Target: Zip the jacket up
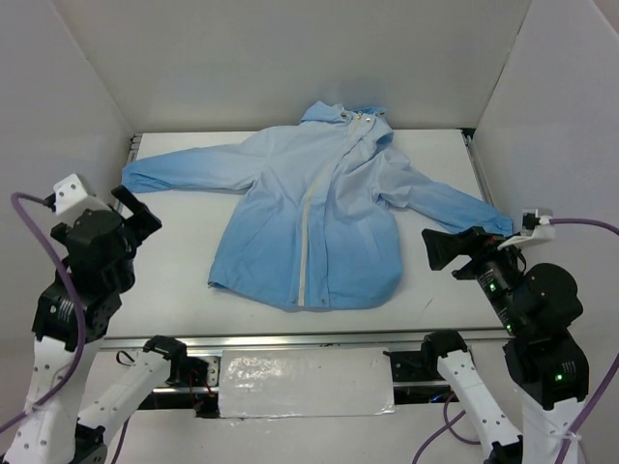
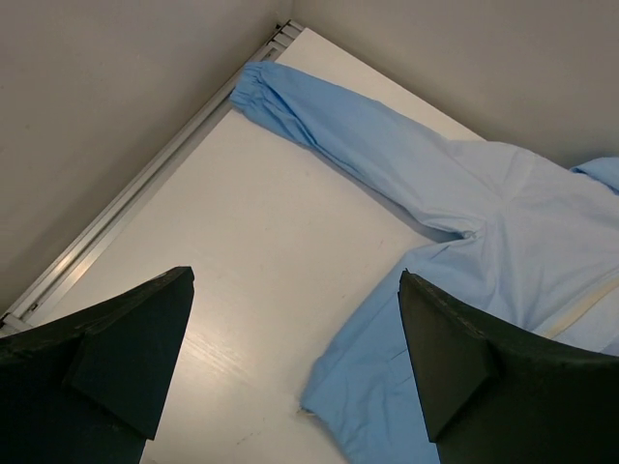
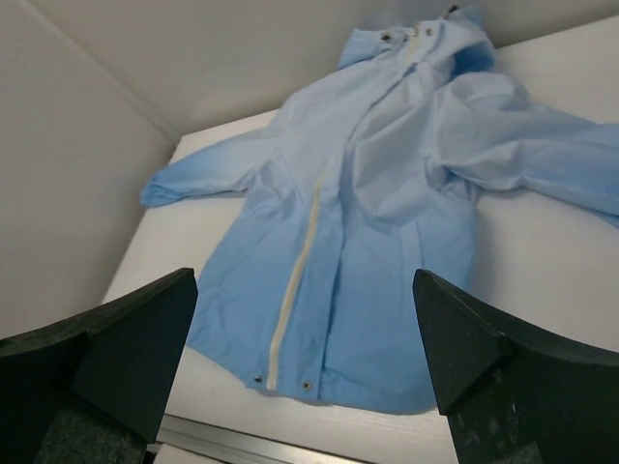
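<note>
The jacket (image 1: 319, 217) is laid flat at mid-table (image 1: 174, 251), front up, sleeves spread, hood toward the far wall. Its white zipper strip (image 1: 308, 232) is seen from hem to collar. The 2 grippers, left gripper (image 1: 137, 215) and right gripper (image 1: 437, 251), are spread wide with nothing gripped, each off the fabric.

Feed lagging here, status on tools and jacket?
Left tool open, empty. Right tool open, empty. Jacket flat on table, untouched. Nothing in the way.

White table (image 1: 174, 251), white walls (image 1: 290, 58), metal edge rail (image 1: 290, 341), silvery taped patch (image 1: 305, 382)
</note>
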